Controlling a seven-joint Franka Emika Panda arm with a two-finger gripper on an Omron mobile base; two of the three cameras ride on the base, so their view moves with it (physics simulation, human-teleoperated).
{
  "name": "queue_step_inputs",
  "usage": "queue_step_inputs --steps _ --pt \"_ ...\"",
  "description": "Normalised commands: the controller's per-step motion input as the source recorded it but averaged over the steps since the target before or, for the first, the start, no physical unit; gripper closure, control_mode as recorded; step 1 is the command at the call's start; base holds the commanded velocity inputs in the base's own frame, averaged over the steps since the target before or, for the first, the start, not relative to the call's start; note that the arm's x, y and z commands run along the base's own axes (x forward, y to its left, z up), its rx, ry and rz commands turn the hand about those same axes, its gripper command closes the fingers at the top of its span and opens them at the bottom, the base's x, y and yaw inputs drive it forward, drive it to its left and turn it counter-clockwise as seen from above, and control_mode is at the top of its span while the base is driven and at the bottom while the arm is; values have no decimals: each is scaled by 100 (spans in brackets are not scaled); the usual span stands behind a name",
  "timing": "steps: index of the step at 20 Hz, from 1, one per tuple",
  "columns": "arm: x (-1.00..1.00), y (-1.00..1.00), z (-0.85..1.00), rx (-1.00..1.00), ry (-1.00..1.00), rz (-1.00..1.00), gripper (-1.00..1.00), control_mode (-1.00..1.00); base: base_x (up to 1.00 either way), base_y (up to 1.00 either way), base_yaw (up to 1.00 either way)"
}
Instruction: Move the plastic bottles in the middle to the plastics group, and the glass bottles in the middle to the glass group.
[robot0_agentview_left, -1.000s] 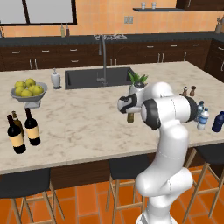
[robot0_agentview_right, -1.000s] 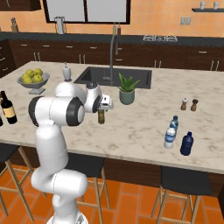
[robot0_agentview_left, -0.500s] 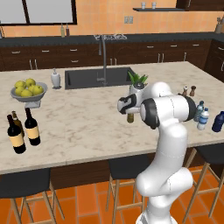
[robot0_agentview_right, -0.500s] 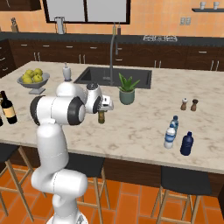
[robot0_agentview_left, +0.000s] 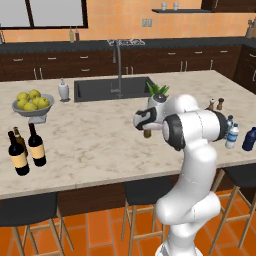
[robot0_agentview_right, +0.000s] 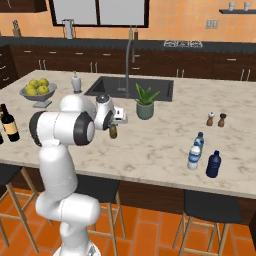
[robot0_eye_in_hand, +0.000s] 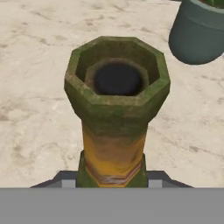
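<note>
- Marble island counter (robot0_agentview_left: 100, 145) with a dark sink (robot0_agentview_left: 112, 89) set into it carries everything, dark cabinets and an orange wall behind.
- Seen from the hand camera, the gripper (robot0_eye_in_hand: 112, 180) has its two tips pressed against either side of the small olive-green bottle (robot0_eye_in_hand: 114, 109), low on its tan label; it reads as closed on the bottle, whose open mouth faces the camera.
- From the right base camera the gripper (robot0_agentview_right: 114, 121) sits over the middle of the counter with the green bottle (robot0_agentview_right: 113, 132) under it; whether the bottle's foot is off the marble I cannot tell.
- At about two o'clock from the bottle stands a potted plant (robot0_agentview_right: 145, 103), near but apart.
- Far out at nine o'clock in the left base view, two black wine bottles (robot0_agentview_left: 36, 146) and a thinner brown bottle (robot0_agentview_left: 19, 139) stand together at the counter's end.
- Out at three o'clock in the right base view are a slim light-blue bottle (robot0_agentview_right: 199, 141), a white-capped clear bottle (robot0_agentview_right: 193, 157) and a squat dark-blue bottle (robot0_agentview_right: 213, 164), close together.
- Progress, as I judge it: the middle looks bare apart from this bottle, so the plastic and the tall wine bottle seem sorted. What is left is carrying the green bottle to the glass group and setting it down upright.
</note>
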Motion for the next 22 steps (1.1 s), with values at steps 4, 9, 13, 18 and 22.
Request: queue_step_inputs --steps 4,9,13,18,22 --pt "-34 55 39 4 -6 26 100 -100 0 0 0" --pt "-46 97 26 0 1 41 100 -100 0 0 0" --pt "-40 100 3 1 0 45 100 -100 0 0 0" --pt "-21 100 -1 0 -3 47 100 -100 0 0 0" --pt "-9 100 -6 0 -8 43 100 -100 0 0 0"
